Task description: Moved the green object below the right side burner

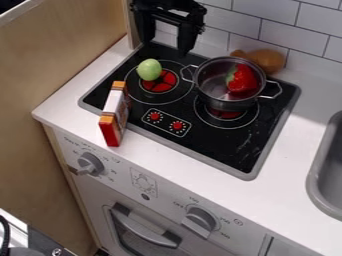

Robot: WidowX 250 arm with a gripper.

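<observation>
Oven dials: on the front panel, well in front of the pot (pixel 217 103), which sets all places here; left (pixel 91 164) and right (pixel 199 221).
Box: red and white (pixel 115 115), left of the pot and nearer the camera, over the stove's front edge.
Burner for the job: the right one (pixel 224 114), under the pot; "below" it most likely means the black stove top (pixel 224 147) on the pot's near side.
Pot: holds a red toy (pixel 244 80) with a green patch.
Green object: egg-like (pixel 149 69), on the left burner (pixel 158 87), left of the pot and apart from it; nearly round, so its long axis should matter little.
Brown thing: right behind the pot (pixel 268 60).
Gripper: beyond and left of the pot (pixel 165 46), spread, pinching nothing. The green object lies just to its near side, slightly left. The next move calls for a short shift that way and down; the later carry should clear the pot's handle.
</observation>
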